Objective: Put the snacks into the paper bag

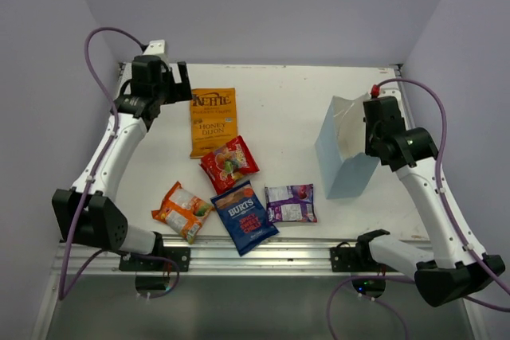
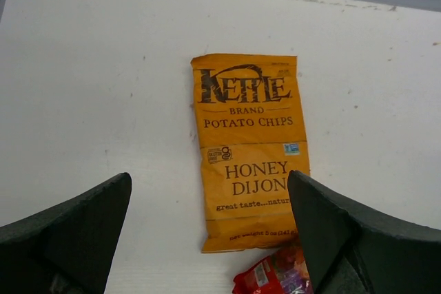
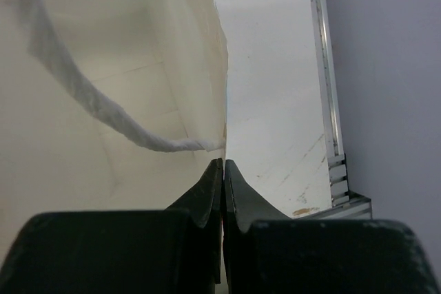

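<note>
As the right fingers (image 3: pixel 207 194) pinch only the rim of the paper bag (image 1: pixel 344 153) at the right of the counter (image 1: pixel 279 93), it may tip — and the spread left fingers (image 2: pixel 83 225) could skid off the flat chip bag (image 2: pixel 248 149).

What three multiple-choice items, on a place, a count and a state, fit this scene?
1. The Kettle chip bag lies: A) in the paper bag B) on the table near the left gripper C) off the table
2. Snacks on the table: A) three B) seven C) five
3. The right gripper is: A) shut on the paper bag B) wide open C) holding a snack
B: the left wrist view shows it flat there. C: Kettle, red packet, Burts bag, purple-white packet, orange-white packet. A: its jaws pinch the bag's wall.
</note>
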Controlling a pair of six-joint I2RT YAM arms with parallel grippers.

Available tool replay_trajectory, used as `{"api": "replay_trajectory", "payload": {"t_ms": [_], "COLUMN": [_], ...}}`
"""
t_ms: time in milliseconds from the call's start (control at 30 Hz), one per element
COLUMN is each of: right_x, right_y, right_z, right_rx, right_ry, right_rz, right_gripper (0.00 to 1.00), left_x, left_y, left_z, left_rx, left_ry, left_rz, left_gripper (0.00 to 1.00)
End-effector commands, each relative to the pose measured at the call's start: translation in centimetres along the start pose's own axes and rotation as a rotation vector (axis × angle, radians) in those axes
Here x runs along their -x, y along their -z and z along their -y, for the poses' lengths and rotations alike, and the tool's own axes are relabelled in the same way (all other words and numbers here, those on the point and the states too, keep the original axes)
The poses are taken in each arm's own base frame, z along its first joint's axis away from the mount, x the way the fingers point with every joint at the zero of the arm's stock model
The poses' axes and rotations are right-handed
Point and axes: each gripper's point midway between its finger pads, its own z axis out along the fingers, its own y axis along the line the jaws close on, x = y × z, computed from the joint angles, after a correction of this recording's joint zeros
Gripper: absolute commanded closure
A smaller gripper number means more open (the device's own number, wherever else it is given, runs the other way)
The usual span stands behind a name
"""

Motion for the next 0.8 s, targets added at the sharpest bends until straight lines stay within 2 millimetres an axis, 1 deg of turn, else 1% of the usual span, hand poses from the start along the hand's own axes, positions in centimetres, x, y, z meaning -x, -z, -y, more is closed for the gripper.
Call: {"api": "replay_trajectory", "payload": {"t_ms": [0, 33, 67, 100, 133, 167, 200, 267, 300, 367, 400, 467, 567, 600, 667, 767], "right_x": [1.7, 1.7, 1.8, 1.9, 1.8, 2.0, 2.1, 2.3, 2.3, 2.5, 2.6, 2.6, 2.6, 2.6, 2.7, 2.9], "right_y": [0.8, 0.6, 0.5, 0.5, 0.4, 0.3, 0.2, 0.0, 0.1, 0.2, 0.2, 0.3, 0.4, 0.4, 0.4, 0.3], "right_z": [-1.1, -1.4, -1.7, -2.1, -2.4, -2.7, -3.1, -3.5, -3.6, -3.8, -3.8, -3.9, -4.0, -4.1, -4.3, -4.5], "right_rx": [0.090, 0.098, 0.109, 0.129, 0.142, 0.152, 0.170, 0.185, 0.189, 0.200, 0.201, 0.212, 0.222, 0.225, 0.234, 0.240], "right_ry": [-0.025, -0.021, -0.028, -0.028, -0.030, -0.036, -0.035, -0.039, -0.040, -0.039, -0.040, -0.039, -0.040, -0.040, -0.039, -0.039], "right_rz": [0.064, 0.060, 0.066, 0.067, 0.066, 0.075, 0.075, 0.075, 0.076, 0.077, 0.080, 0.081, 0.082, 0.081, 0.083, 0.083], "right_gripper": [1.00, 1.00, 1.00, 1.00, 1.00, 1.00, 1.00, 1.00, 1.00, 1.00, 1.00, 1.00, 1.00, 1.00, 1.00, 1.00], "left_x": [-4.6, -6.2, -7.2, -8.9, -10.1, -10.9, -12.4, -13.7, -14.6, -15.2, -15.4, -15.5, -15.7, -16.2, -16.5, -17.5], "left_y": [-4.4, -5.2, -6.0, -7.6, -8.3, -9.0, -10.5, -11.7, -12.9, -13.9, -14.7, -15.6, -16.4, -16.8, -17.2, -18.0], "left_z": [-1.9, -2.1, -2.3, -2.5, -2.6, -2.7, -2.7, -2.7, -2.3, -1.8, -1.6, -1.6, -1.2, -1.1, -0.8, -0.3], "left_rx": [0.102, 0.111, 0.120, 0.127, 0.131, 0.134, 0.135, 0.130, 0.107, 0.078, 0.067, 0.066, 0.045, 0.037, 0.023, -0.003], "left_ry": [-0.026, -0.030, -0.028, -0.024, -0.022, -0.014, -0.009, -0.004, 0.005, 0.013, 0.020, 0.026, 0.031, 0.031, 0.039, 0.056], "left_rz": [-0.099, -0.138, -0.161, -0.196, -0.223, -0.238, -0.264, -0.282, -0.287, -0.288, -0.279, -0.263, -0.260, -0.271, -0.277, -0.289], "left_gripper": [0.01, 0.01, 0.01, 0.00, 0.00, 0.00, 0.00, 0.00, 0.00, 0.00, 0.00, 0.00, 0.00, 0.00, 0.00, 0.00]}}
